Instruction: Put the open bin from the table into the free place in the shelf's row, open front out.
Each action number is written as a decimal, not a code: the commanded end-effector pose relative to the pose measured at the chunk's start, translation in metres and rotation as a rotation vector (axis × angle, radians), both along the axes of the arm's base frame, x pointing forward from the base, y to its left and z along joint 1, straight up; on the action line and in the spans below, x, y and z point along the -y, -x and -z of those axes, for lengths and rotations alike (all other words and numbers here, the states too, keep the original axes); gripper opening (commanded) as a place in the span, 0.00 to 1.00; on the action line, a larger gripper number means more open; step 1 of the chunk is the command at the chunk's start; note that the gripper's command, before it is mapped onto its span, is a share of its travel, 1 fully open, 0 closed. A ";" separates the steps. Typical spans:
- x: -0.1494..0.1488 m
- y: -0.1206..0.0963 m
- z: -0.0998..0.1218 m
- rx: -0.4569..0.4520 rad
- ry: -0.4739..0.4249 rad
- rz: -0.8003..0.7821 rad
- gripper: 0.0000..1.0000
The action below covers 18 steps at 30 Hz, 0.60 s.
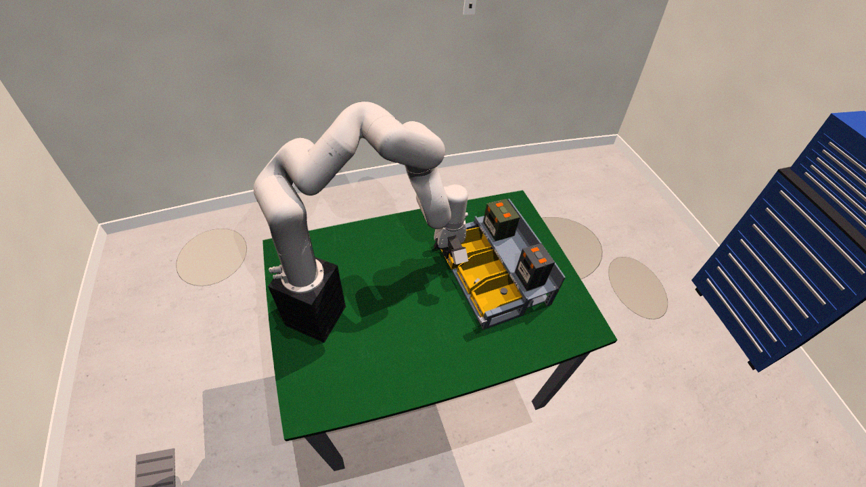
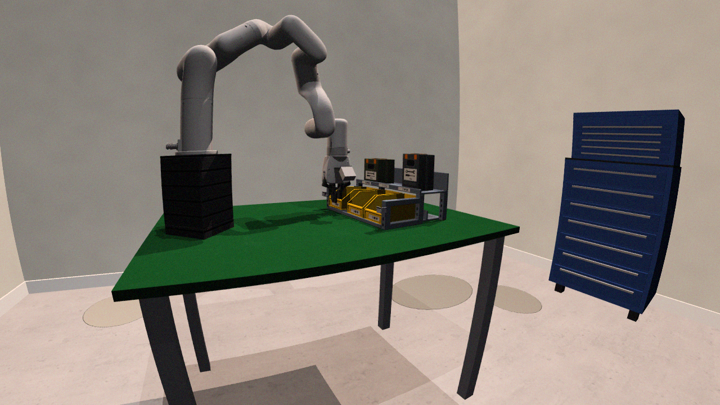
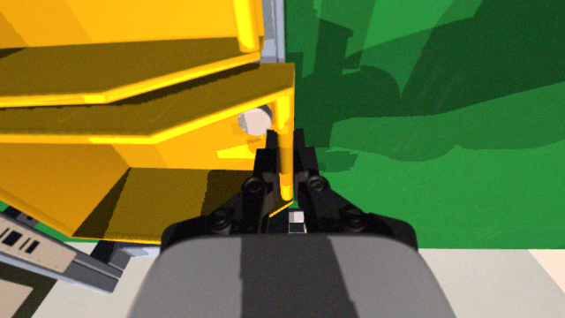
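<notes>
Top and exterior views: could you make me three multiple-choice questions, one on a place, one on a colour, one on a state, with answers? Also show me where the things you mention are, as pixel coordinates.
1. Where do the two dark cases (image 1: 536,269) (image 2: 418,173) stand?
A) On the floor
B) On the upper board (image 1: 509,247) (image 2: 436,191)
C) Under the table

2. What colour is the drawer cabinet (image 1: 781,254) (image 2: 610,219)?
A) Blue
B) Red
C) White

3. How is the end effector (image 1: 450,256) (image 2: 338,197) (image 3: 285,145)?
A) Wide open
B) Shut on nothing
C) Shut on a yellow bin (image 1: 477,242) (image 2: 342,205) (image 3: 181,152)

1 B: both cases rest above the bins.
2 A: its drawer fronts are blue.
3 C: the wrist view shows the bin's front edge between the fingers.
</notes>
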<state>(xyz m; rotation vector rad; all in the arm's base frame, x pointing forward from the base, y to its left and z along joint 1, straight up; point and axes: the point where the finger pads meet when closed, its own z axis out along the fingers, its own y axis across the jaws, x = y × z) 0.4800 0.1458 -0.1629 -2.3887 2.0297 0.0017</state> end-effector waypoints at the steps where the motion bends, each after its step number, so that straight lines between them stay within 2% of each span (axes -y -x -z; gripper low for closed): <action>1: -0.001 -0.004 -0.002 0.004 -0.001 0.000 0.00; 5: -0.002 -0.012 -0.002 0.005 -0.001 0.000 0.00; 18: -0.002 -0.014 -0.002 0.005 -0.001 0.000 0.00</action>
